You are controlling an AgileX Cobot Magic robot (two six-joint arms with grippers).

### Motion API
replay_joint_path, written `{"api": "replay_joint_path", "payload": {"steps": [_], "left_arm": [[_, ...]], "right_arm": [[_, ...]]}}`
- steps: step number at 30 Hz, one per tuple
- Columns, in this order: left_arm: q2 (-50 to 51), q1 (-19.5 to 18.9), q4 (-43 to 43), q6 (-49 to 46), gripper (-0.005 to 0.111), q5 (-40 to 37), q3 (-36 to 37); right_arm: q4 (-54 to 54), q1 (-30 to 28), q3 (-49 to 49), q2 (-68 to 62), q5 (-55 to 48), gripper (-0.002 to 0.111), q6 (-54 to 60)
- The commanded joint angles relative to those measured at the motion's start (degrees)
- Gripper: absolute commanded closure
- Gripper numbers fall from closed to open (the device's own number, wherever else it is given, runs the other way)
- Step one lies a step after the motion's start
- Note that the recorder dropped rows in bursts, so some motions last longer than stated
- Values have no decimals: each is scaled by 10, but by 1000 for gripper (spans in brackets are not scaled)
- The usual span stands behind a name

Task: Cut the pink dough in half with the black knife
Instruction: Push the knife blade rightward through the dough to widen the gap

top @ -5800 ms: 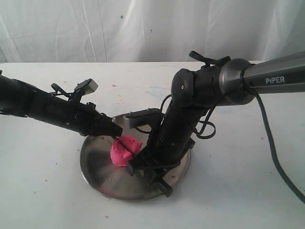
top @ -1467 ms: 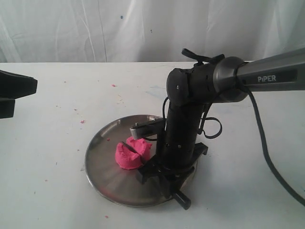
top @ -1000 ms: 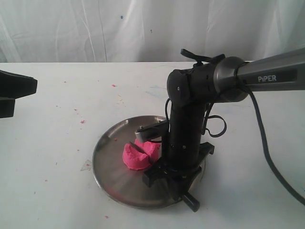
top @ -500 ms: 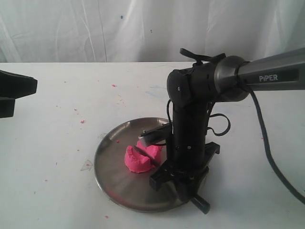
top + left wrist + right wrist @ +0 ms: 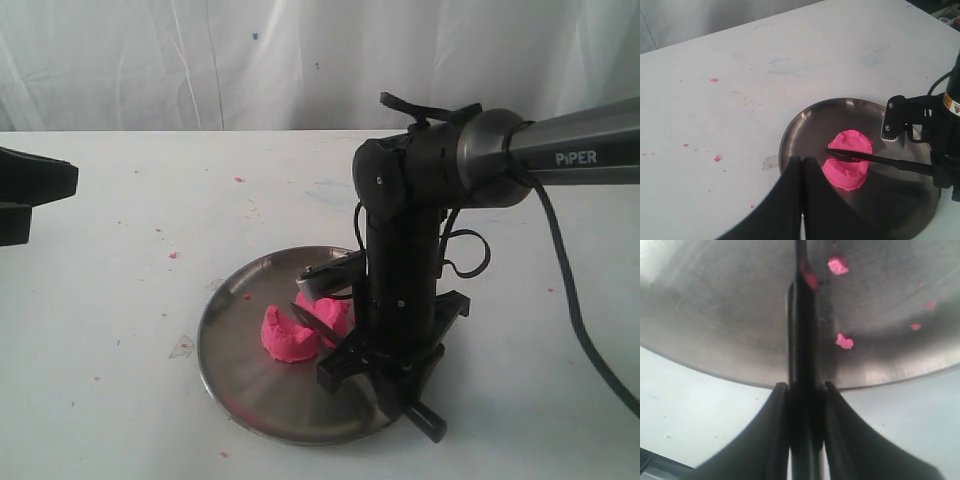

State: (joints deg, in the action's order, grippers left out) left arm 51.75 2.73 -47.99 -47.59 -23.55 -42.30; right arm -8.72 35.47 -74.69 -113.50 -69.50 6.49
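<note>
Dragged rightward with its plate (image 5: 228, 352), the dough (image 5: 854, 142) is lying split either side of the knife (image 5: 865, 158) blade, straight out from our right gripper (image 5: 801, 389), which we are clamping on the handle, while our left gripper (image 5: 801, 162) is hovering closed, empty, farther off.

Steel plate (image 5: 240, 372) on white table (image 5: 100, 330), dotted with seemingly pink crumbs (image 5: 173, 255).
</note>
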Motion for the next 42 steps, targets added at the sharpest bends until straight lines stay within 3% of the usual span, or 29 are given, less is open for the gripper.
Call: {"api": "replay_joint_path", "payload": {"steps": [1, 21, 42], "left_arm": [[-5, 4, -9, 3, 107, -3, 2], [-5, 4, -12, 7, 107, -3, 2], [-5, 4, -12, 7, 107, -4, 2]], "right_arm": [[-7, 0, 18, 7, -5, 108, -5], [-9, 0, 53, 39, -5, 108, -1], [-88, 1, 53, 47, -5, 108, 49]]}}
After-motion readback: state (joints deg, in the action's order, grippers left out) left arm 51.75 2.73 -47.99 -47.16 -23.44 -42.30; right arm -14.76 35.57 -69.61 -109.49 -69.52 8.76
